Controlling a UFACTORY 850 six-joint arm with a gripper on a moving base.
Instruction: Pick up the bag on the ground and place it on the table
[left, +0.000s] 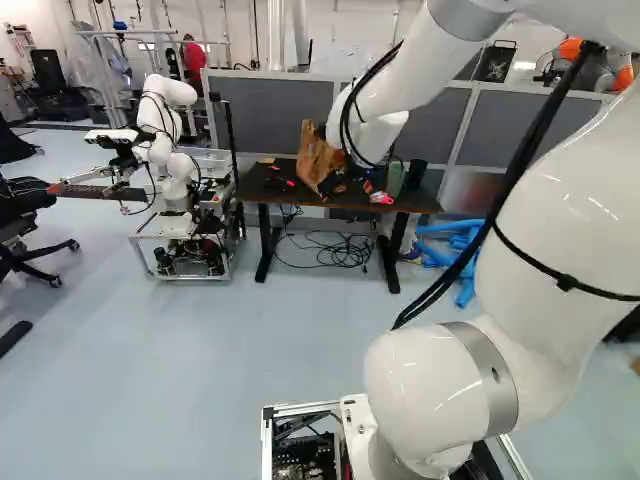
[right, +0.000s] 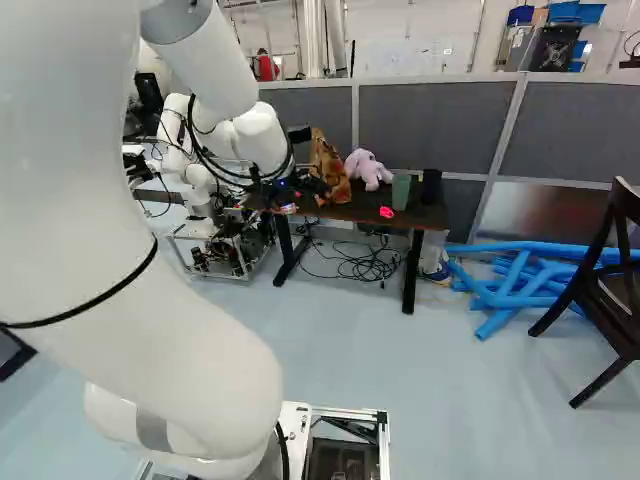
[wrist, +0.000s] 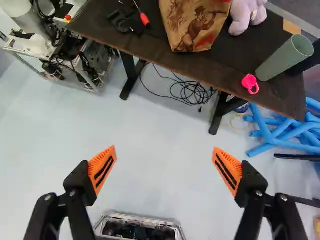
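Observation:
In the right base view my gripper (right: 282, 192) hangs below the arm's end, in front of the table's near side. The wrist view shows the gripper (wrist: 164, 165) open, its orange pads wide apart with only floor visible between them. A brown printed paper bag (wrist: 194, 24) is on the dark table (wrist: 142, 49), ahead of the gripper and apart from its fingers. The same bag (right: 328, 165) stands beside a purple plush toy. No bag shows on the floor.
The table also bears a purple plush toy (right: 368, 169), green cup (wrist: 285, 57), pink item (wrist: 250, 84) and screwdriver (wrist: 144, 19). Cables (wrist: 190, 93) lie beneath. Blue tubes (right: 515, 285) and a dark chair (right: 612, 290) are at right; another robot (left: 175, 150) stands left.

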